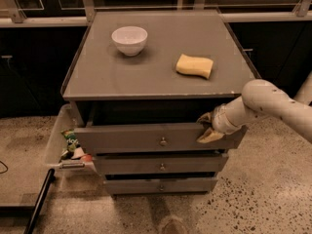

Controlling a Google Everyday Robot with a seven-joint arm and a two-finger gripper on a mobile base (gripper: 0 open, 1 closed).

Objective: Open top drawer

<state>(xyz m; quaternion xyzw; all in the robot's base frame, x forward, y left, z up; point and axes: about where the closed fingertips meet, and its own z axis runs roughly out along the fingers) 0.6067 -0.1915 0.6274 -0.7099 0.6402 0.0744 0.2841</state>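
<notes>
Camera view looks down on a grey drawer unit whose counter (146, 72) carries a white bowl (129, 39) at the back left and a yellow sponge (194, 66) towards the right. Below the counter's front edge the top drawer (122, 138) stands partway out. Its front sits forward of the unit and a dark gap shows between the front's upper edge and the counter. Its round knob (163, 141) is at the centre of the front, bare and untouched.

The hand (207, 127) is at the right end of the top drawer's front, well to the right of the knob. It sits at the front's upper edge, touching it, with part of the hand above the edge and part against the face. Whether it is clenched on the front or only resting against it, I cannot tell. The white arm (273, 104) comes in from the right edge of the view and slopes down to the hand, passing just beside the counter's front right corner.

Under the top drawer, the middle drawer (126, 164) and the bottom drawer (131, 185) lie further back, each a little behind the one above. A clear bin (54, 139) holding coloured packets (72, 147) is at the unit's left side, beside the top drawer's left end. The floor (263, 194) is speckled.
</notes>
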